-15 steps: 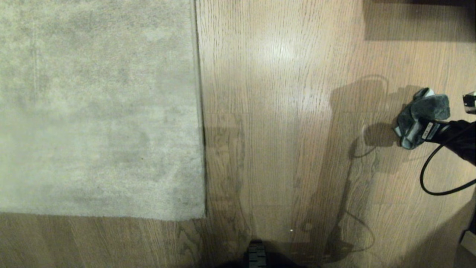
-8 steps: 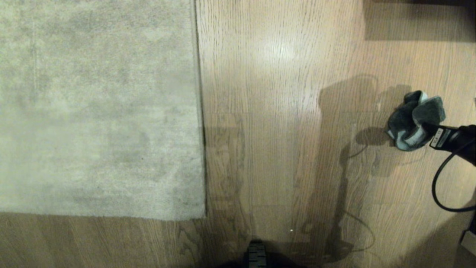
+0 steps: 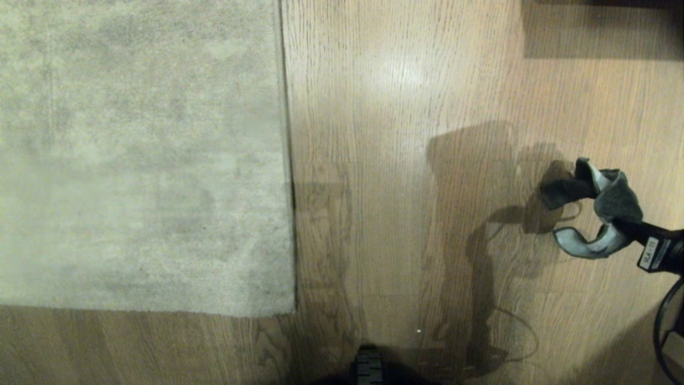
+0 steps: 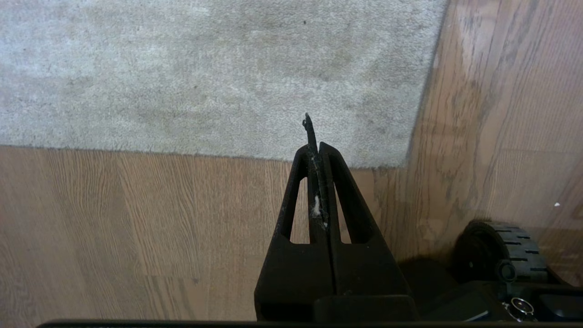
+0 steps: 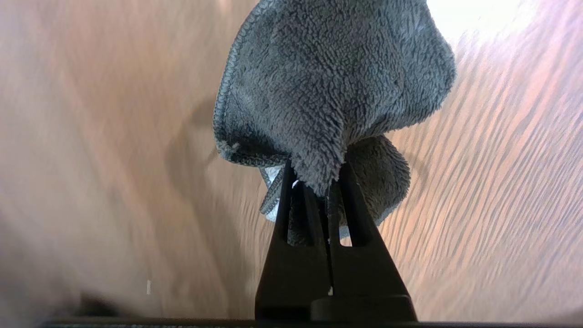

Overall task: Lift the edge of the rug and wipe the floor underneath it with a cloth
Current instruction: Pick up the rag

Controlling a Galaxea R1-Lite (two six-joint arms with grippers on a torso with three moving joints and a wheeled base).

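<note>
As far as I can tell from where things lie, I've barely started: the rug edge (image 3: 287, 160) is flat on the floor (image 3: 385, 160) along its whole run, nothing lifted, and no wiping has happened under it, so basically the whole job is left. Going left to right in the head view: the rug fills the left side, its straight border runs up and down roughly mid-frame with the near corner down by my base, then there's a wide stretch of bare planks, and way over by the right edge is my right gripper (image 3: 622, 224). My left gripper (image 4: 319, 150) doesn't show in the head view at all; its wrist cam has it hanging above the floor just off the rug's near corner, fingers pressed together with nothing in them. The right one is pinched tight on the cloth (image 3: 593, 206), which bunches and flops out past the fingertips, well apart from the rug. That arm reaches in low from the right edge, gripper pointing toward the rug, cloth apparently clear of the planks judging by its shadow.
</note>
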